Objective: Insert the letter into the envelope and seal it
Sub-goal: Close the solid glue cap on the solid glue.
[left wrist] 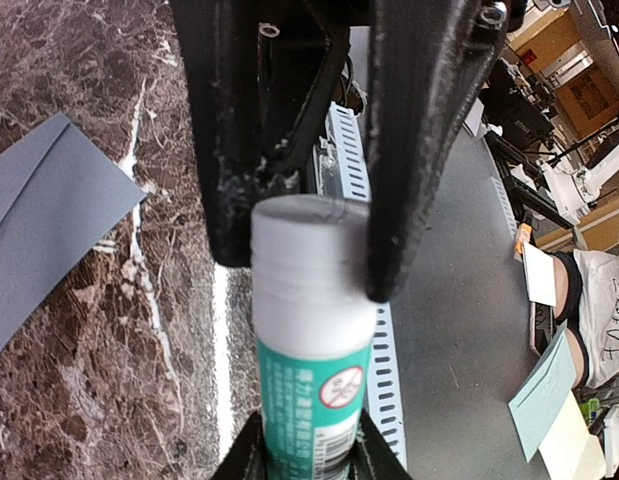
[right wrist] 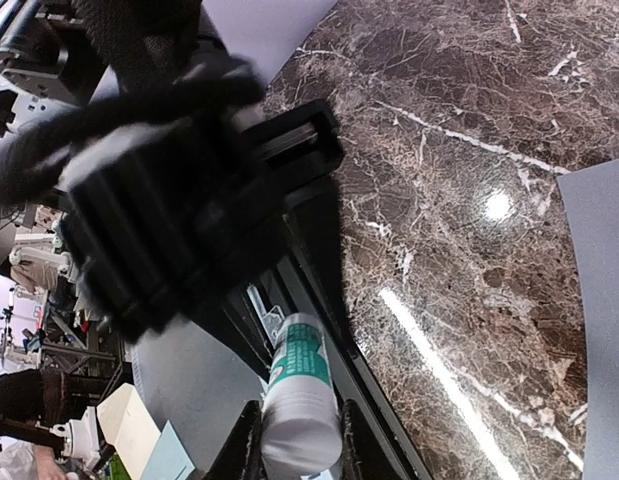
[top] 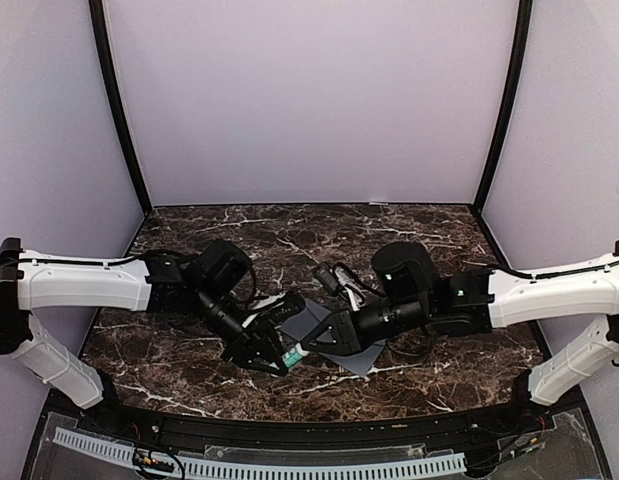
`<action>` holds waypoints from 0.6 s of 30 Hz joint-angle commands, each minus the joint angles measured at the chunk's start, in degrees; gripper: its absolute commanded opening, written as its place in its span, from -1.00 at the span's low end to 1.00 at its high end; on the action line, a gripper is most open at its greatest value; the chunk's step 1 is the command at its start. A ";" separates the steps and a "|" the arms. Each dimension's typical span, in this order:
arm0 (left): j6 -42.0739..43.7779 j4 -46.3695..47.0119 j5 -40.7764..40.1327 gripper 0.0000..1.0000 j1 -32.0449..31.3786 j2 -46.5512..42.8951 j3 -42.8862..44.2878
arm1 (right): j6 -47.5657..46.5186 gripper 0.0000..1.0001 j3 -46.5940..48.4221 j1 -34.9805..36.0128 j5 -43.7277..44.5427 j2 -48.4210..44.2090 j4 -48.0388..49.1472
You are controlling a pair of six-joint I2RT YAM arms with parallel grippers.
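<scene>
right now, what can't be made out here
- letter: in no view; inside the envelope or not, cannot tell
- envelope flap: right arm covers it in top view, wrist views cut it off
- glue stick label: print too small, left wrist view

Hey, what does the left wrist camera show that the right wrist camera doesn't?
Only the left wrist view: the red prohibition mark on the glue stick label, and a seam line across the envelope.
Only the right wrist view: a round light spot on the marble table.
Both: the glue stick, its labelled body between the opening fingers of the left gripper and its white cap gripped by the right gripper, plus part of the grey envelope on the table.
</scene>
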 commanded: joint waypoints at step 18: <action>-4.39 15.25 -2.88 0.37 5.58 -7.70 2.23 | -7.15 -0.94 7.34 2.13 12.63 -7.82 -26.30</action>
